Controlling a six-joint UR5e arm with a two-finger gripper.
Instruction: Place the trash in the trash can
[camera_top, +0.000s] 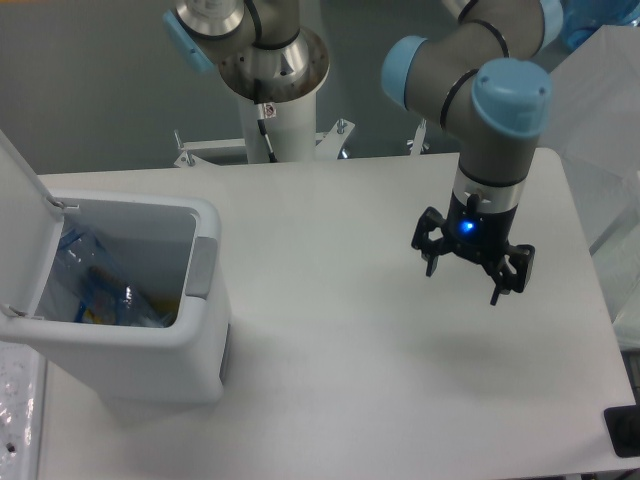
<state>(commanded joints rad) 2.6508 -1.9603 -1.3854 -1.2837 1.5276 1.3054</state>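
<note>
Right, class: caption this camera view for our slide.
Open claw hangs empty over the table; trash lies in the open bin.

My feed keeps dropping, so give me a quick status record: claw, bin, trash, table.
claw: open, empty, hanging above the table's right half, fingers pointing down
bin: at the table's left edge, lid hinged open
trash: clear plastic with blue and yellow print visible inside the bin; single items cannot be told apart
table: no trash seen on its visible surface
</note>
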